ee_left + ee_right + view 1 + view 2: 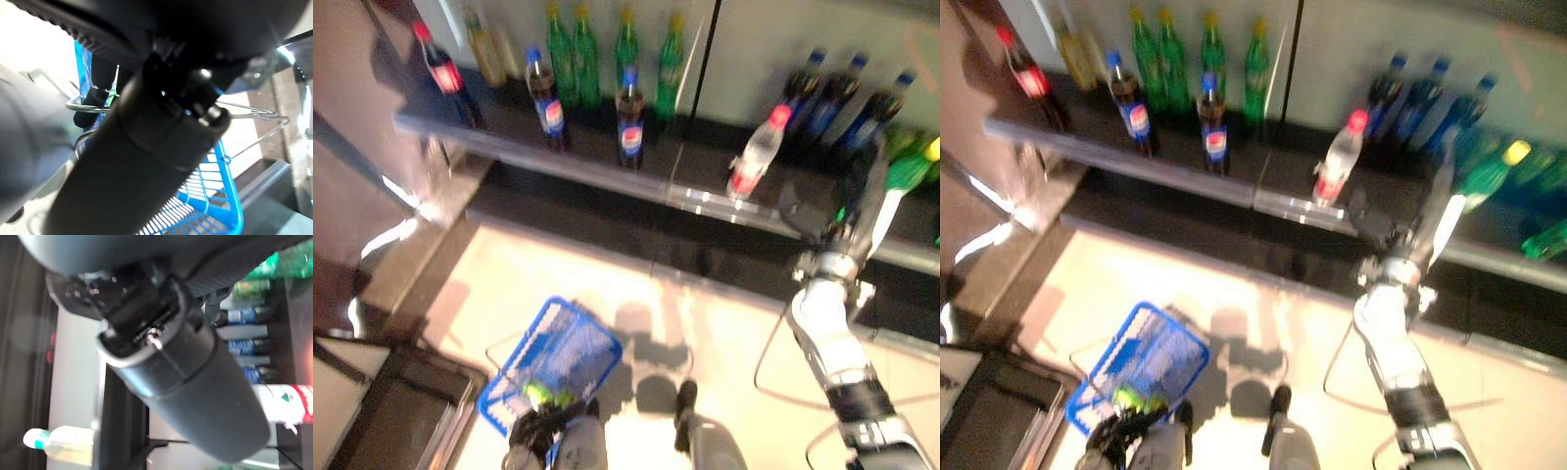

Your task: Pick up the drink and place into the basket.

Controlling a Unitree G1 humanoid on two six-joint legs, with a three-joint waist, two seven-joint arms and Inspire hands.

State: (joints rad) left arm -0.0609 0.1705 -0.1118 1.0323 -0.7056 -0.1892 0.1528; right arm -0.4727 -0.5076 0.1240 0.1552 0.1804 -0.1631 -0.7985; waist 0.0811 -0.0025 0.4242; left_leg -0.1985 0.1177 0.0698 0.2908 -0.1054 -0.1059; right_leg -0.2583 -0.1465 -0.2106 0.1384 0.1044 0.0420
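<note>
I see my right hand (855,220) raised at the right of the frame, in front of the dark shelf (607,166) — fingers blurred against the shelf, can't tell if they're apart or together. Nearest drink is a clear bottle with a red cap (756,152), tilted, on the shelf just left of that hand and apart from it. Cola bottles (548,98) and green bottles (570,49) stand further left. My left hand (536,423) sits bottom left, fingers curled round the wire handle of the blue basket (570,345), something green inside it.
</note>
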